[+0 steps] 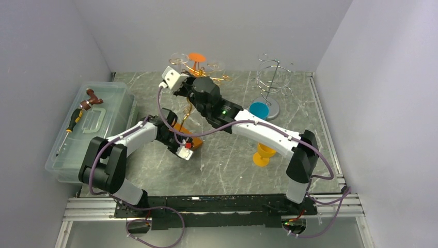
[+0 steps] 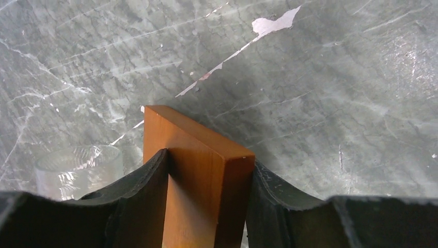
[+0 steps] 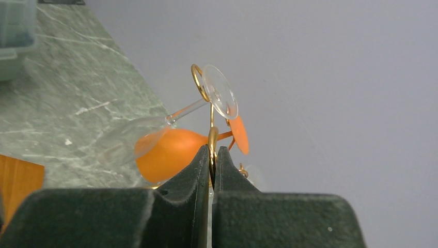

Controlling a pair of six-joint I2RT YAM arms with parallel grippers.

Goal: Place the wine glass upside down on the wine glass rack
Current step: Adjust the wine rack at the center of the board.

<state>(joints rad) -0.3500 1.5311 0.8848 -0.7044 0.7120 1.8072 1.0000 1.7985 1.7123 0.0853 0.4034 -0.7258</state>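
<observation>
I saw the left gripper point(image 2: 204, 173) pinching the rack's wooden base point(image 2: 191, 137), while the right gripper point(image 3: 212, 155) clamped tight on its gold wire point(image 3: 212, 135).

Bare table point(image 1: 222, 170) front centre; bin point(image 1: 111, 89) left, yellow glass point(image 1: 264, 154) and silver rack point(image 1: 274, 82) right, gold rack point(image 1: 199, 70) behind.

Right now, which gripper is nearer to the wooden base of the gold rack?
Left. The left gripper has the wooden base between its fingers, touching both sides. The right gripper is higher up, shut on the rack's gold wire, apart from the base.
</observation>
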